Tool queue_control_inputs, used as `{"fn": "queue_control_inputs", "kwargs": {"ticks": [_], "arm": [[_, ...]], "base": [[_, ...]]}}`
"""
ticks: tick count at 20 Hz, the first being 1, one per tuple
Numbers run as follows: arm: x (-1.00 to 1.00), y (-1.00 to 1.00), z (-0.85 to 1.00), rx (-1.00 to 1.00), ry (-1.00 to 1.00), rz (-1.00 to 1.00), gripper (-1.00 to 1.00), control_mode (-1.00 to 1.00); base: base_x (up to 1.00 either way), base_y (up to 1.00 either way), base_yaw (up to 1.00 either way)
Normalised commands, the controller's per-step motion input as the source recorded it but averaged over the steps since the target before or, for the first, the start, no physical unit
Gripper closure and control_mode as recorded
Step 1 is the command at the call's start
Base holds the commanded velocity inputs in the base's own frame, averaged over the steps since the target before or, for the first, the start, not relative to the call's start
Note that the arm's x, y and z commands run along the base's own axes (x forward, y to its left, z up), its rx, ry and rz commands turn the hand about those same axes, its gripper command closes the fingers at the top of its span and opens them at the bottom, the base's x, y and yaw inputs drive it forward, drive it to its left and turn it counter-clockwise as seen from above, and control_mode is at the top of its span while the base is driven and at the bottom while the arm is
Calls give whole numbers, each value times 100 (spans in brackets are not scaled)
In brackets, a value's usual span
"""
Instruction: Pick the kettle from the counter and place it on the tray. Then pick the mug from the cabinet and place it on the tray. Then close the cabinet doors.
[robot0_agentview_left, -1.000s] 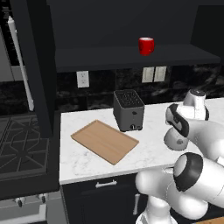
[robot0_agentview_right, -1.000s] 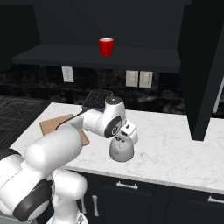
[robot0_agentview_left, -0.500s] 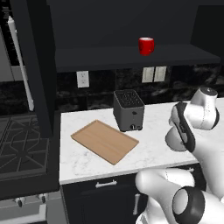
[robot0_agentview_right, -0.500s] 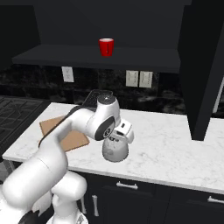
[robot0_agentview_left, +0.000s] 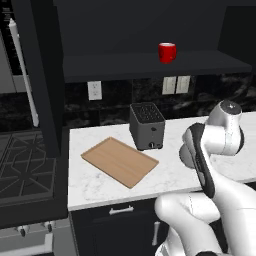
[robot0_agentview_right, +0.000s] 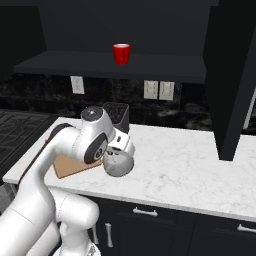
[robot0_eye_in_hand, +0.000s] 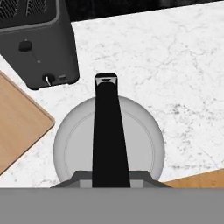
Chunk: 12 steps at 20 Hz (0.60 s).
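Observation:
The silver-grey kettle (robot0_agentview_right: 119, 163) hangs just above the white counter (robot0_agentview_right: 190, 165), by the near right corner of the wooden tray (robot0_agentview_right: 66, 166). My gripper (robot0_agentview_right: 120, 148) is shut on its black top handle (robot0_eye_in_hand: 107, 131), which runs up the middle of the round kettle (robot0_eye_in_hand: 144, 144) in the hand view. The tray (robot0_agentview_left: 120, 161) lies flat to the left of the toaster. The red mug (robot0_agentview_left: 167, 52) stands on the shelf of the open cabinet (robot0_agentview_left: 150, 67); it is the red mug (robot0_agentview_right: 121, 53) in the right base view. Both cabinet doors stand open, the left door (robot0_agentview_left: 42, 75) and the right door (robot0_agentview_right: 231, 75).
A black toaster (robot0_agentview_left: 147, 126) stands at the back of the counter, just beyond the kettle, seen as the black box (robot0_eye_in_hand: 37, 39) in the hand view. The stove top (robot0_agentview_left: 25, 165) lies left of the counter. Dark drawers (robot0_agentview_right: 150, 220) run below the slab.
The arm has carried the kettle a little to the left, toward the tray, and slightly up. Mug, tray and doors have not moved.

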Motion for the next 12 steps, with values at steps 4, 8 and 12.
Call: {"fn": "queue_control_inputs", "kwargs": {"ticks": [4, 8, 12], "arm": [[-3, 68, 21, -6, -7, 4, 100, -100], [-2, 69, 31, 0, 0, 7, 100, -100], [-2, 71, 28, 0, -3, 9, 100, -100]], "base": [[0, 0, 0], [0, 0, 0], [0, 0, 0]]}}
